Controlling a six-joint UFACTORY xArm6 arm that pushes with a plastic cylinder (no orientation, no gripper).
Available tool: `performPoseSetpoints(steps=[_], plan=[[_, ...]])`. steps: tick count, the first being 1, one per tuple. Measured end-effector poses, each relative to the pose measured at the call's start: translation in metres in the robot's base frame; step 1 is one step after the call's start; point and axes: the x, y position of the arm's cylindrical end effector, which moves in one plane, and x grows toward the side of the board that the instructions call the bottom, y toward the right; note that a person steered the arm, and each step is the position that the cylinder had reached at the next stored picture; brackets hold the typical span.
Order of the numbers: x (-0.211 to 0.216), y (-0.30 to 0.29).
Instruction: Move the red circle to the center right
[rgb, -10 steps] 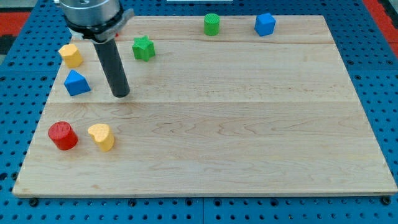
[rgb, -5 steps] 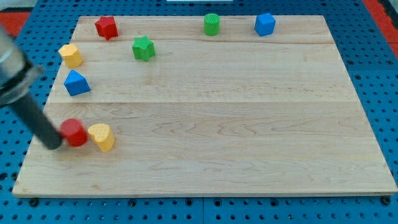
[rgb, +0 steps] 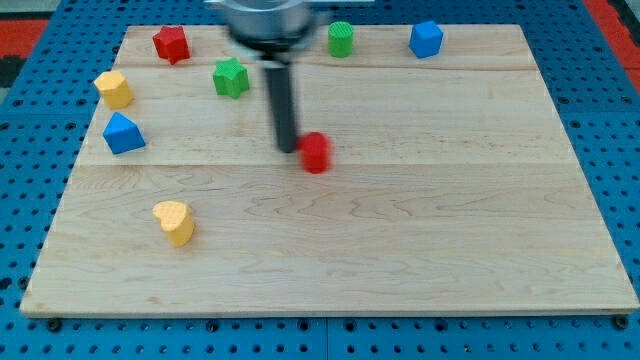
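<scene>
The red circle block (rgb: 316, 152) sits near the middle of the wooden board (rgb: 420, 220), slightly blurred. My dark rod comes down from the view's top and my tip (rgb: 287, 148) is just left of the red circle, touching or nearly touching it.
A yellow heart (rgb: 175, 222) lies at lower left. A blue triangle (rgb: 123, 133) and a yellow block (rgb: 114, 89) are at the left edge. A red star (rgb: 171, 43), green star (rgb: 230, 77), green cylinder (rgb: 341, 39) and blue cube (rgb: 426, 39) line the top.
My tip swept from the board's lower left to the middle, pushing the red circle right and up. The yellow heart shifted slightly right and down.
</scene>
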Motion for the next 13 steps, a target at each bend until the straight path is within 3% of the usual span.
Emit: performPoseSetpoints(steps=[1, 2, 3, 4, 5, 9, 11, 12, 13], plan=[[0.007, 0.055], [0.032, -0.012], [0.052, 0.061], [0.022, 0.122], [0.020, 0.177], [0.024, 0.143], [0.065, 0.051], [0.053, 0.024], [0.002, 0.013]])
